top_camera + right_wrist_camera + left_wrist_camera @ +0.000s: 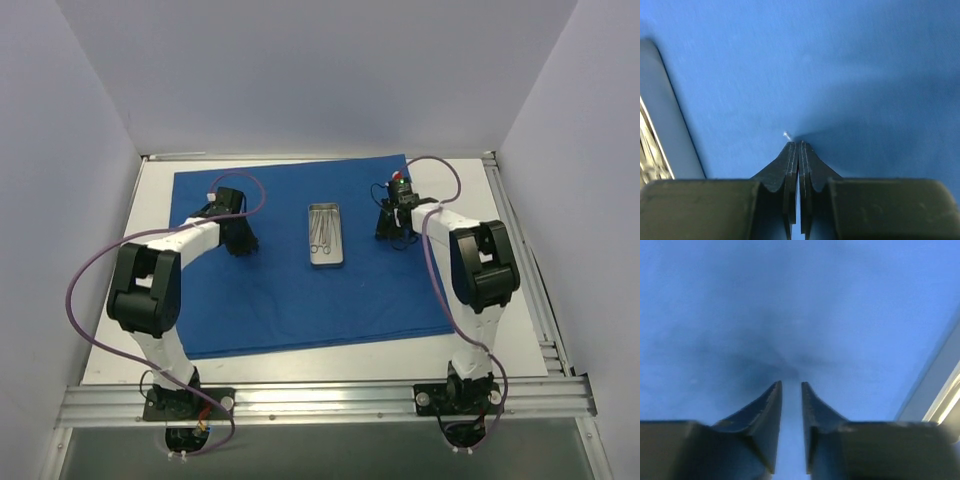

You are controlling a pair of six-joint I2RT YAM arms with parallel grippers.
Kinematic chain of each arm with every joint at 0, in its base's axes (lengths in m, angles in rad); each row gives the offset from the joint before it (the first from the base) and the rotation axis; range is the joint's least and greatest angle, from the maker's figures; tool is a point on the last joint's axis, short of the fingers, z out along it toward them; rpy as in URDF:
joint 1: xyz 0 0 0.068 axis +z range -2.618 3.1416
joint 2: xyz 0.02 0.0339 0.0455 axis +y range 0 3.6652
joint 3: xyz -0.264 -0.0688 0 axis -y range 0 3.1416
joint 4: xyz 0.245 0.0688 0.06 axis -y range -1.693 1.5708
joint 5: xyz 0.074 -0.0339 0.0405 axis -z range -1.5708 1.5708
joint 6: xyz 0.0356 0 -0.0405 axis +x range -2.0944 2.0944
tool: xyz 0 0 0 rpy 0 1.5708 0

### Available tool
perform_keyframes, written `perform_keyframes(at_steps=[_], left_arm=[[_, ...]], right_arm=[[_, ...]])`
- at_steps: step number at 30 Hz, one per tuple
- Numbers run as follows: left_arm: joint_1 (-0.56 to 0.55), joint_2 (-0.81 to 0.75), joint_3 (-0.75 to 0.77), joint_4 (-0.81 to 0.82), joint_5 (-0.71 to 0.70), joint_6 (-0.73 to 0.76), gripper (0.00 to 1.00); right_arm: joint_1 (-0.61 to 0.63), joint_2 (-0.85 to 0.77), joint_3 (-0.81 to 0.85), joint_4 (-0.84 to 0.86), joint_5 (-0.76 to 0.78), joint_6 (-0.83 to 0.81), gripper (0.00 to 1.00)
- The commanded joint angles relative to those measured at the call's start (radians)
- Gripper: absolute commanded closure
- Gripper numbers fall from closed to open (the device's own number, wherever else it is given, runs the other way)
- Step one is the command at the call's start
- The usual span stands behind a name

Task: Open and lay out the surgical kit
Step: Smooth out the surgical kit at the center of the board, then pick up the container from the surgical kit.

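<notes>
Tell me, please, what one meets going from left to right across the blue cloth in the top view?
The left tool, then the tray, then the right tool.

I work in a robotics lab cell: my white table (115,345) is boxed in on three sides by bare, pale walls (320,70), and an aluminium frame rail (320,400) runs along its near edge. My left arm (145,290) and right arm (483,265) are bolted to that rail, with purple cables (72,290) looping loose in the open. The one clinical touch is a royal-blue cloth (300,305) spread flat on the tabletop, with a small metal tray (326,264) of thin instruments (320,235) on its middle.
</notes>
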State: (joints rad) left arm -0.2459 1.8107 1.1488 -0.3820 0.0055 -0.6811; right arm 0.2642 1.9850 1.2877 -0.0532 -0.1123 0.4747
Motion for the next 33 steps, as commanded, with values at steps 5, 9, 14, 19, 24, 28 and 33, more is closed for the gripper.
perform_keyframes(at_steps=[5, 9, 14, 19, 24, 28, 33], left_arm=[[-0.154, -0.01, 0.3, -0.11, -0.104, 0.146, 0.47], [-0.199, 0.105, 0.474, -0.164, -0.139, 0.155, 0.48], [-0.26, 0.274, 0.653, -0.271, -0.223, 0.193, 0.47], [-0.305, 0.338, 0.707, -0.261, -0.246, 0.173, 0.47], [-0.323, 0.397, 0.729, -0.261, -0.245, 0.155, 0.47], [-0.329, 0.414, 0.724, -0.258, -0.243, 0.149, 0.5], [-0.334, 0.441, 0.729, -0.256, -0.22, 0.144, 0.61]], right_arm=[[0.026, -0.238, -0.037, -0.105, 0.008, -0.033, 0.78], [0.041, -0.328, -0.054, -0.137, -0.023, -0.038, 0.68], [0.064, -0.48, -0.085, -0.169, -0.023, -0.039, 0.62], [0.07, -0.604, -0.119, -0.183, 0.014, -0.041, 0.56], [0.072, -0.635, -0.148, -0.178, 0.028, -0.047, 0.54], [0.072, -0.624, -0.149, -0.181, 0.019, -0.042, 0.54], [0.072, -0.629, -0.148, -0.18, 0.01, -0.036, 0.54]])
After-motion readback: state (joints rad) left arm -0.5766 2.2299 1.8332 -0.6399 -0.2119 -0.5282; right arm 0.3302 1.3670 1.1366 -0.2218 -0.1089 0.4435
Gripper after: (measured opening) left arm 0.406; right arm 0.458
